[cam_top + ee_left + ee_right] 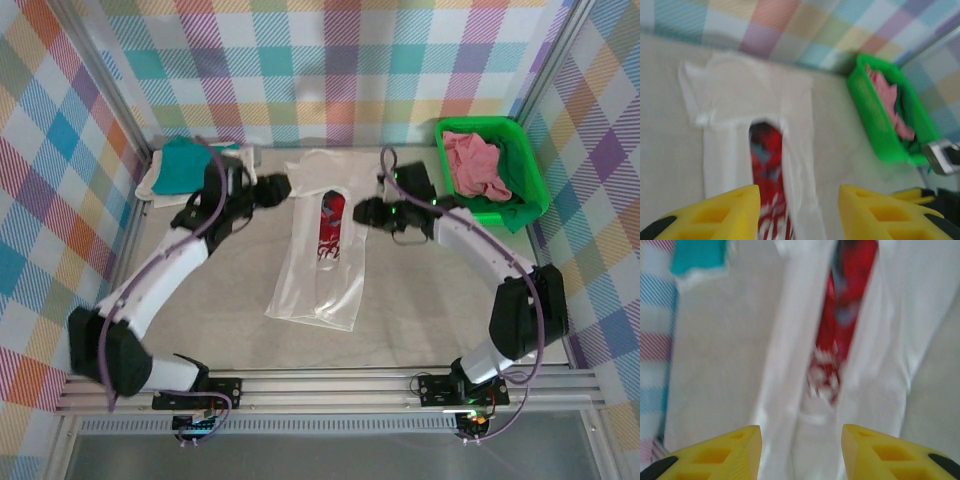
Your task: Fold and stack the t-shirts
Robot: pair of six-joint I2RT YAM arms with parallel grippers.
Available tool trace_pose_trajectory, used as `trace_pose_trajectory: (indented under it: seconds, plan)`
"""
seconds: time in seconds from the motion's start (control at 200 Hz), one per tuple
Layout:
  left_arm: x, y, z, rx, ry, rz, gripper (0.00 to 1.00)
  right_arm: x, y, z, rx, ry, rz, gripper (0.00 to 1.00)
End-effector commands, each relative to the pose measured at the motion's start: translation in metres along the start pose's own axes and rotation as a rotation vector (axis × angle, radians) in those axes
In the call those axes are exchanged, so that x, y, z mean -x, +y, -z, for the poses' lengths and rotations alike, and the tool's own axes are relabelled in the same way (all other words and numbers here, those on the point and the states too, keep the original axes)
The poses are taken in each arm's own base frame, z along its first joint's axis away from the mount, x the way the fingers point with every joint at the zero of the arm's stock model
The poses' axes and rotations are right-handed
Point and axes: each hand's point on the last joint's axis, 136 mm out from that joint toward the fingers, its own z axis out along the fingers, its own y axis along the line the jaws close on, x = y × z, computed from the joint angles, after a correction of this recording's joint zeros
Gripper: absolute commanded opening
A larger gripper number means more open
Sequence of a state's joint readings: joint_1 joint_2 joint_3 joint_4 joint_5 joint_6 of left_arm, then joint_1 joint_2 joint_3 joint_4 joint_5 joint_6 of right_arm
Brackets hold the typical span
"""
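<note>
On the table, centre: the white t-shirt (320, 270) lies flat on the table (420, 300), between the two grippers, with both long sides turned in toward the middle.
Graphic: a narrow strip of the red-and-blue graphic (330, 225) shows in the gap between the turned-in sides.
Long axis: it runs from the far wall toward the arm bases, leaning slightly left at the near end. The far end is broader and the near end narrower. Which end carries the collar cannot be told.
Left gripper: the left gripper (272, 190) is moving well above the table, seen from above beside the shirt's far left edge. In the wrist view its yellow fingers (715, 212) stand spread with nothing between them.
Right gripper: the right gripper (366, 212) is moving well above the table, seen from above beside the graphic. Its fingers (715, 452) are likewise apart and empty.
Handling: the cloth is judged light, limp and thin. It will sag and drag if lifted by one point, and the turned-in layers may slip open.
Where to grip: probably the two corners of one short end, pinching all layers together, so the end can be carried over along the long axis.
Other shirts: a teal t-shirt (185, 162) rests on a cream t-shirt (152, 185) at far left, and a pink t-shirt (475, 165) lies bunched in the green basket (497, 211) at far right.
</note>
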State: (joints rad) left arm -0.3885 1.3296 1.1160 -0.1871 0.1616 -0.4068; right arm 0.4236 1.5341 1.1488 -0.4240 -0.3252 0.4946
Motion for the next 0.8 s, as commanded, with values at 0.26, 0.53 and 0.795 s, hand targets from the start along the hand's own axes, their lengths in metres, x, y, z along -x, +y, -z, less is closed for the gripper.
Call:
trace_pose_trajectory:
  seconds: [0.26, 0.53, 0.795]
  plan:
    - [-0.208, 0.086, 0.041, 0.151, 0.485, 0.237, 0.49, -0.164, 0.006, -0.025, 0.119, 0.317, -0.153, 0.52]
    - [-0.245, 0.086, 0.035, 0.111, 0.577, 0.249, 0.49, -0.188, 0.004, -0.044, 0.135, 0.376, -0.203, 0.52]
    - [-0.261, 0.091, 0.031, 0.143, 0.613, 0.204, 0.51, -0.194, -0.005, -0.047, 0.114, 0.374, -0.207, 0.52]
